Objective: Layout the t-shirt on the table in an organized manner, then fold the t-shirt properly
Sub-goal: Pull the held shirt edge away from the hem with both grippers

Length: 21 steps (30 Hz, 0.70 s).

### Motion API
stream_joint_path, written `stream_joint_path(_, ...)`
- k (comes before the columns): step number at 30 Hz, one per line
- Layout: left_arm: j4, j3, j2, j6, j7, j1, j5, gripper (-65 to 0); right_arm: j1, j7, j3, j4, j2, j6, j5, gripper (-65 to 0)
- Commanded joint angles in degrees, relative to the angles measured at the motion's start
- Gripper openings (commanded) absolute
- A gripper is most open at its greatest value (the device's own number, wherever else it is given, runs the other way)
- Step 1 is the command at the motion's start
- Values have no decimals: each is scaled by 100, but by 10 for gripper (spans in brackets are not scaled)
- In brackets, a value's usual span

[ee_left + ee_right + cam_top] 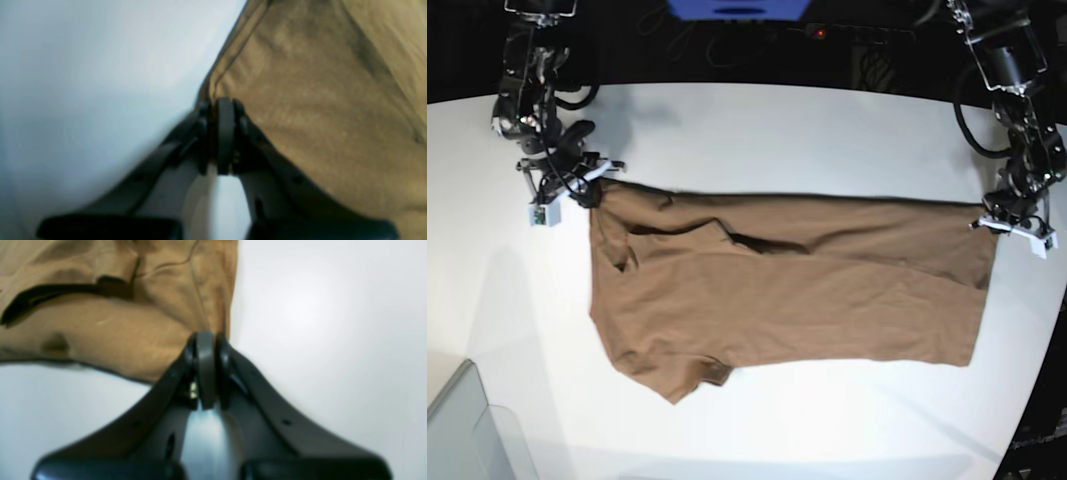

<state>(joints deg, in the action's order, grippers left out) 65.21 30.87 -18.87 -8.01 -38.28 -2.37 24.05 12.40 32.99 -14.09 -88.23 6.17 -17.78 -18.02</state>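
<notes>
The tan-brown t-shirt lies spread across the white table, stretched sideways along its far edge, with creases near its left end. My right gripper is at the shirt's far left corner in the base view, and my left gripper is at its far right corner. In the right wrist view the right gripper has its jaws pressed together on the edge of the t-shirt. The left wrist view shows the left gripper pinched shut on the hem of the t-shirt.
A grey translucent bin sits at the near left corner. The table's curved edge runs close by the shirt's right side. A blue object and cables lie behind the table's far edge.
</notes>
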Motion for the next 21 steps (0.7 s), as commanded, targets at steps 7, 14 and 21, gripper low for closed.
stream_joint_path(7,965,3,81,85,-405,795,-150,-649,645,266,-11,-694,178,24,136,-650)
stream_joint_path(14,2046,583,380,85,-405,1885,210,-649,1437,239,-11,-1415,231,24,136,-650)
stream_joint_path(21,2468,697,344,76,-405,2642,570,-649,2017,230,-161,-1731,292,24,136,-650)
